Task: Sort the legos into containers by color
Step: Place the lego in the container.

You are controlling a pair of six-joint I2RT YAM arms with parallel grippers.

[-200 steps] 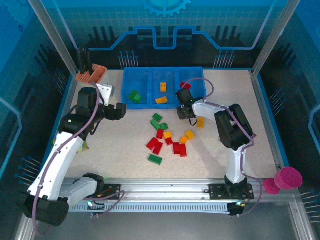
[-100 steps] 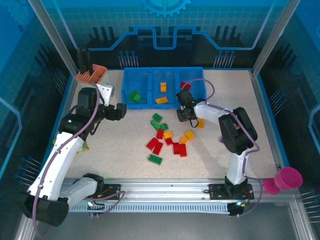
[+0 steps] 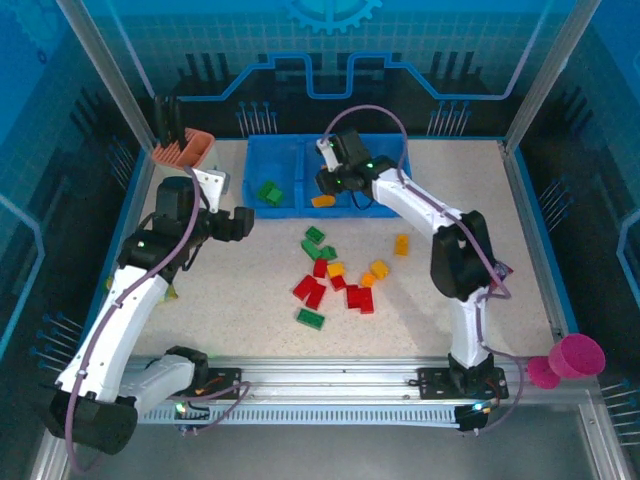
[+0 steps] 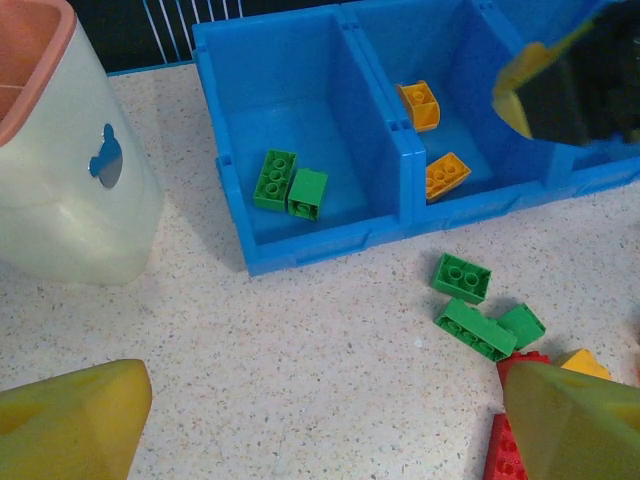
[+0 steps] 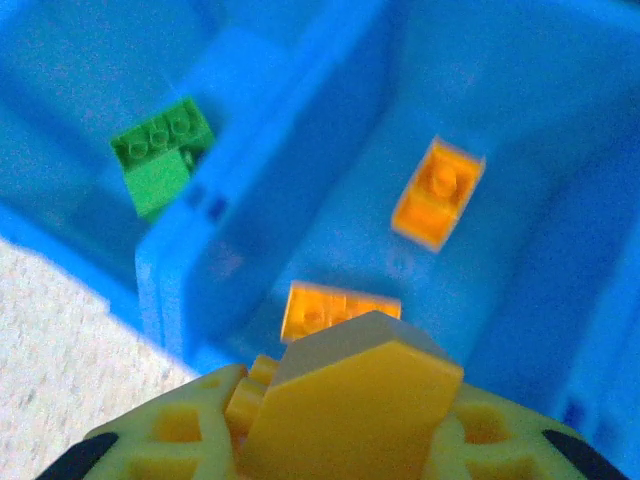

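The right claw (image 3: 330, 185) hangs over the middle compartment (image 3: 338, 160) of the blue tray (image 3: 285, 150), its fingers clamped on a small orange-yellow brick (image 5: 247, 400), and two more orange-yellow bricks (image 5: 438, 192) lie on that compartment's floor below it. The left claw (image 3: 243, 222) hovers over the desk (image 3: 250, 290) just in front of the left compartment (image 4: 300, 110), which holds two green bricks (image 4: 290, 185) touching each other; its fingers stand wide apart and carry nothing. A scatter of green, red and orange-yellow loose bricks (image 3: 335, 280) lies on the desk between the two arms.
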